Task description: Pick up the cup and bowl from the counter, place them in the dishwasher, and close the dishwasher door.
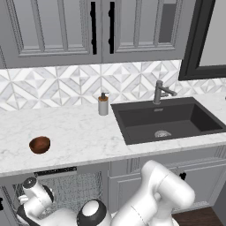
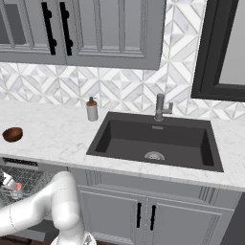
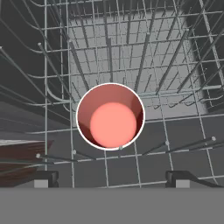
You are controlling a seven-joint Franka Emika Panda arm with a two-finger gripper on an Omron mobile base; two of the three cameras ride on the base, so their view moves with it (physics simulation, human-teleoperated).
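Observation:
The cup (image 3: pixel 110 116) stands upright in the dishwasher's grey wire rack (image 3: pixel 131 52), seen from straight above with its salmon-pink inside showing. My gripper (image 3: pixel 111 180) hovers over it, open, with its fingertips (image 3: pixel 43 179) set wider than the cup and not touching it. In the right base view the cup (image 2: pixel 15 187) is a pink spot in the rack (image 2: pixel 33 178) by my hand. The dark reddish-brown bowl (image 1: pixel 39 144) (image 2: pixel 12 134) sits on the white marble counter (image 1: pixel 79 132), above the dishwasher (image 1: pixel 75 190). The door panel is partly in view beneath the rack.
A soap dispenser (image 1: pixel 103 104) (image 2: pixel 92 110) stands by the dark sink (image 1: pixel 167 121) (image 2: pixel 153 141) with its faucet (image 1: pixel 159 92). Grey wall cabinets (image 1: pixel 66 26) hang above and grey base cabinets (image 2: pixel 143 210) stand to the dishwasher's right. Thin rack tines (image 3: pixel 57 70) rise around the cup.

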